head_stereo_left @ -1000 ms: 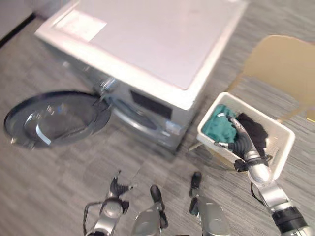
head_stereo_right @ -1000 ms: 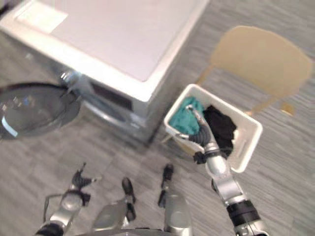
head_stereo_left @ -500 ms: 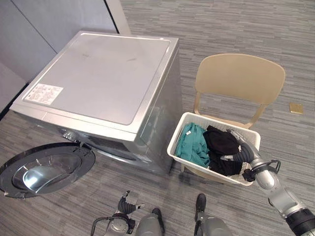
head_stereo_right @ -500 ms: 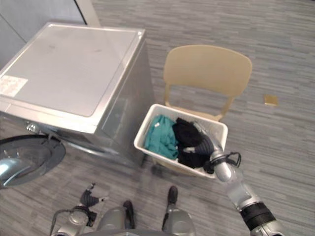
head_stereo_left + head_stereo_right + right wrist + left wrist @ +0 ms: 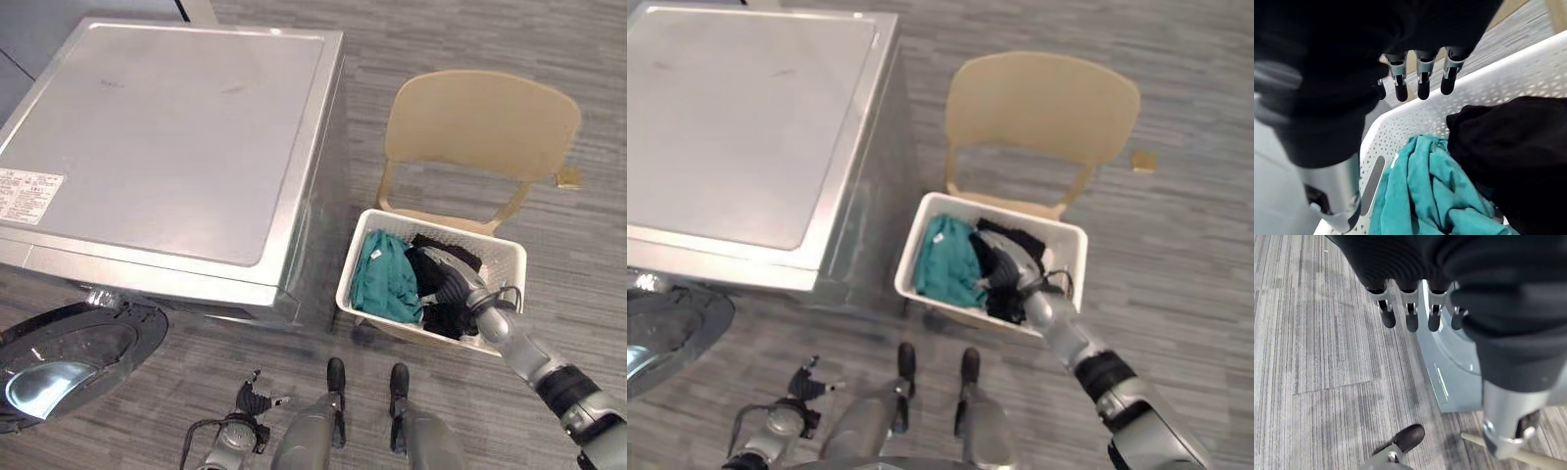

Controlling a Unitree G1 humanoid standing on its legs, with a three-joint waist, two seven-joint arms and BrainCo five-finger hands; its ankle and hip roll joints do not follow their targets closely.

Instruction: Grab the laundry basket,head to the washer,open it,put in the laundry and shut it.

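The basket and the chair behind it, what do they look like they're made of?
The basket looks like white moulded plastic: its walls are pierced with rows of small holes and its rim is smooth. The chair has a tan, matte, one-piece curved back, probably moulded plastic, though smooth plywood can't be ruled out. The teal cloth and black cloth inside are soft, creased fabric.

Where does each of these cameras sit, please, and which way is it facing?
Left and right eye views: on the head, looking down at the washer, chair, laundry basket and both arms.
Left wrist view: along the open left hand toward floor and washer.
Right wrist view: along the open right hand over the teal garment and black garment. The eye views share these clothes.
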